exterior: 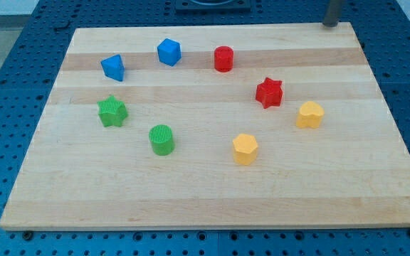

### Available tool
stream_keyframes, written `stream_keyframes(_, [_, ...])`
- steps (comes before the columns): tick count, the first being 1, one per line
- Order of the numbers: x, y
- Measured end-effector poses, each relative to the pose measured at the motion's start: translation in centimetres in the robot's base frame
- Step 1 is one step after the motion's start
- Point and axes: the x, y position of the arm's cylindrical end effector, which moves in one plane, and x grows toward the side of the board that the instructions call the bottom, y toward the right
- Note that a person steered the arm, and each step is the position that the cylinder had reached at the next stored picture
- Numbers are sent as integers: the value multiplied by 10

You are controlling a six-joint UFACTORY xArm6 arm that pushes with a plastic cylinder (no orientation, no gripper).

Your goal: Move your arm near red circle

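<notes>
The red circle block [223,58] stands near the view's top, a little right of centre, on the wooden board [212,199]. My tip [330,24] shows at the view's top right, at the board's far edge, well to the right of the red circle and above it. The rod runs out of the frame at the top. A red star [269,92] lies below and right of the red circle, between it and the tip's side of the board.
A blue hexagon-like block [169,52] and a blue triangle-like block [113,67] lie left of the red circle. A green star [112,112], a green circle [162,139], a yellow hexagon [245,149] and a yellow block [309,114] lie lower down.
</notes>
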Motion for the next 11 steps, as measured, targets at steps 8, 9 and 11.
stream_keyframes(8, [125, -110])
stream_keyframes(9, [147, -131])
stream_keyframes(11, [151, -239])
